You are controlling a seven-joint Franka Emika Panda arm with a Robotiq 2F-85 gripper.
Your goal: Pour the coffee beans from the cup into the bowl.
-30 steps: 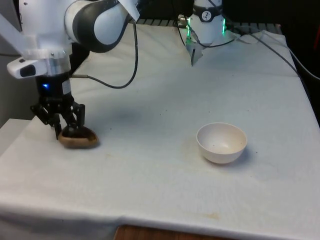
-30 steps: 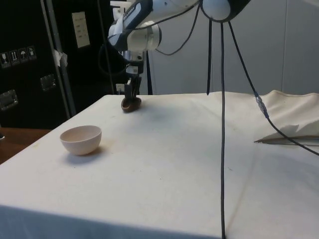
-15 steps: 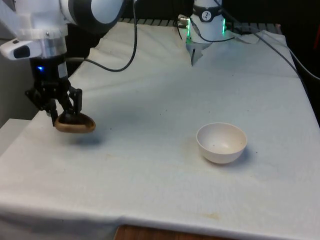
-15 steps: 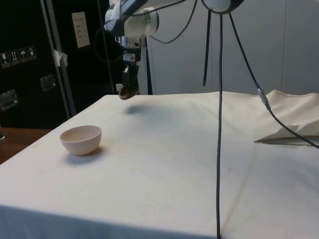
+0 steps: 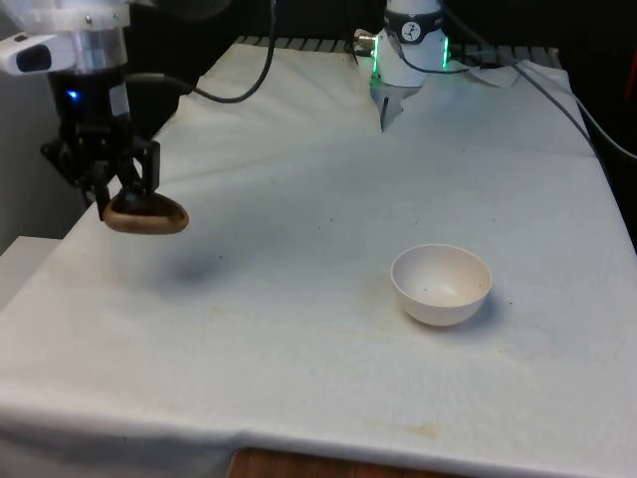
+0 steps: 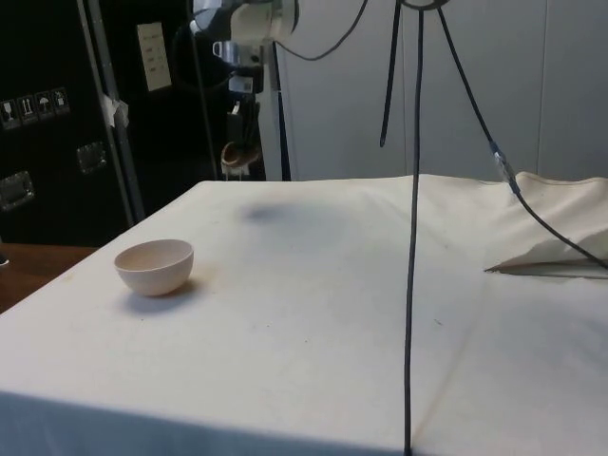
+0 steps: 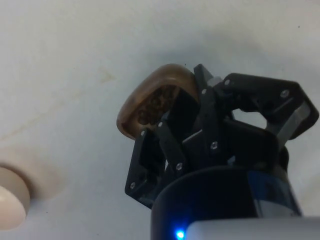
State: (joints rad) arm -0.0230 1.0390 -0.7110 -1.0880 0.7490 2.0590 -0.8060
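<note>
A laboratory test area is indicated: a cloth-draped table [image 6: 313, 313], dark cabinets [image 6: 57, 114] fitted with labels and latches, and loose cables [image 6: 415, 190] hung overhead.

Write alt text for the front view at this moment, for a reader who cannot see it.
A black two-finger gripper holds a small brown wooden cup in the air above the white tablecloth, at the front view's left. A round cream bowl sits upright on the cloth at the front view's right, well apart from the cup.
</note>
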